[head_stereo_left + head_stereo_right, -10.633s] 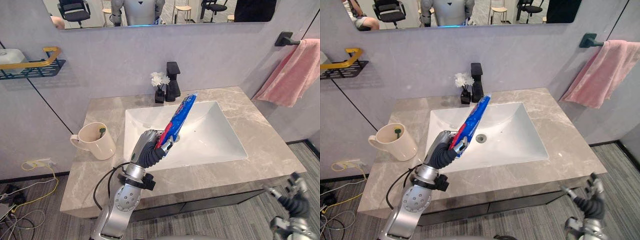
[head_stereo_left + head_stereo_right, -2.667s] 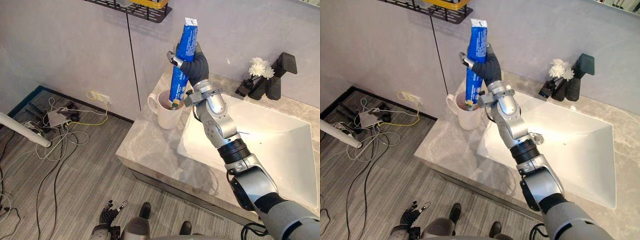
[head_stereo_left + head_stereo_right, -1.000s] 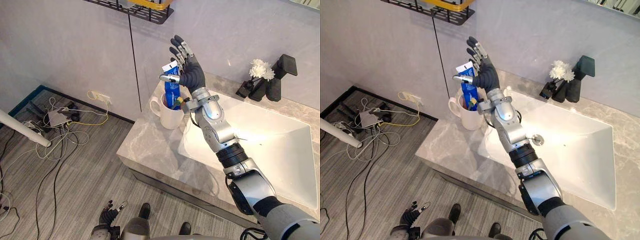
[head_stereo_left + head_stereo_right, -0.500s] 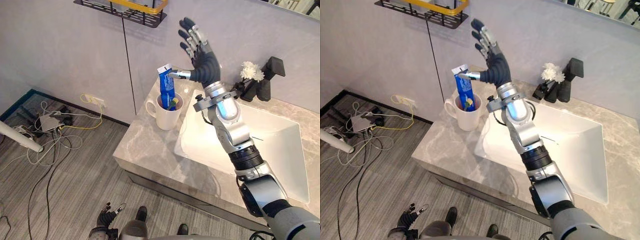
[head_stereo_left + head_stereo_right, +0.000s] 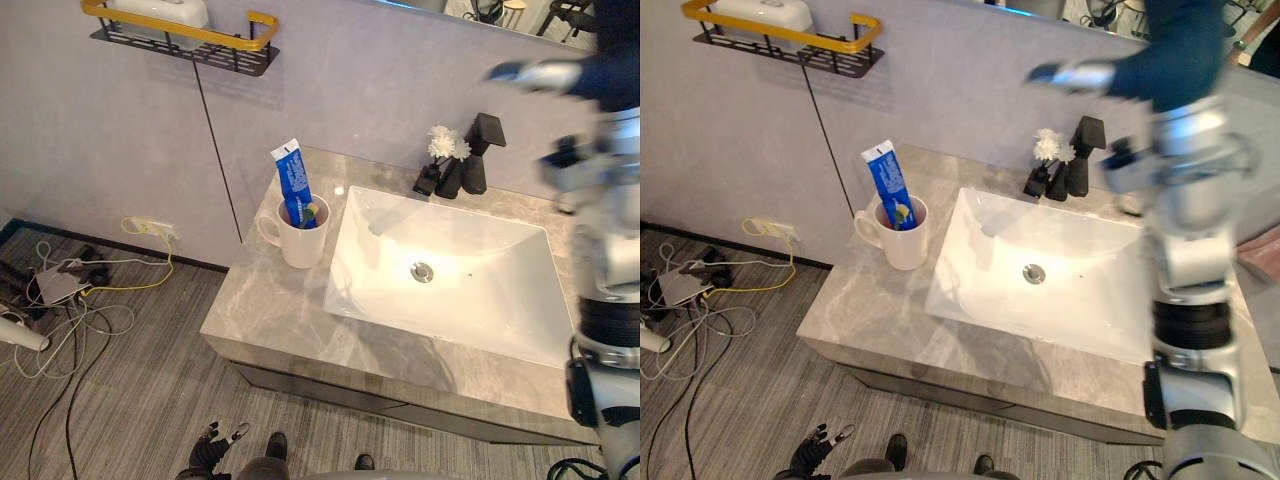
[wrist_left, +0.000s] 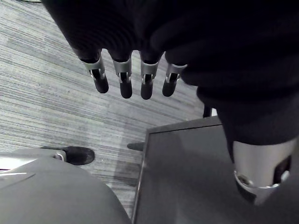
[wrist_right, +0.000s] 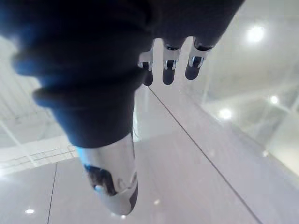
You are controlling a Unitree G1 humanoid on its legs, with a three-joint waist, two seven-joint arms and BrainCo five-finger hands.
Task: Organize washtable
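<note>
A blue toothpaste tube (image 5: 294, 185) stands upright in the white mug (image 5: 300, 238) at the left end of the marble washtable (image 5: 270, 312), beside something small, green and yellow. My right hand (image 5: 608, 72) is raised high at the right, well away from the mug and in front of the mirror. It is open and empty, with its fingers (image 7: 169, 65) straight. My left hand (image 5: 212, 452) hangs low near the floor in front of the washtable, also open and empty, fingers (image 6: 122, 80) stretched out.
The white sink basin (image 5: 470, 300) takes up the middle of the top. A black faucet (image 5: 472, 165) and a small vase of white flowers (image 5: 438, 150) stand behind it. A black and yellow wall shelf (image 5: 180, 35) hangs above the mug. Cables (image 5: 70, 290) lie on the floor to the left.
My right hand has drawn away from the mug, up and to the right. The toothpaste tube stays standing in the mug. The camera has swung right.
</note>
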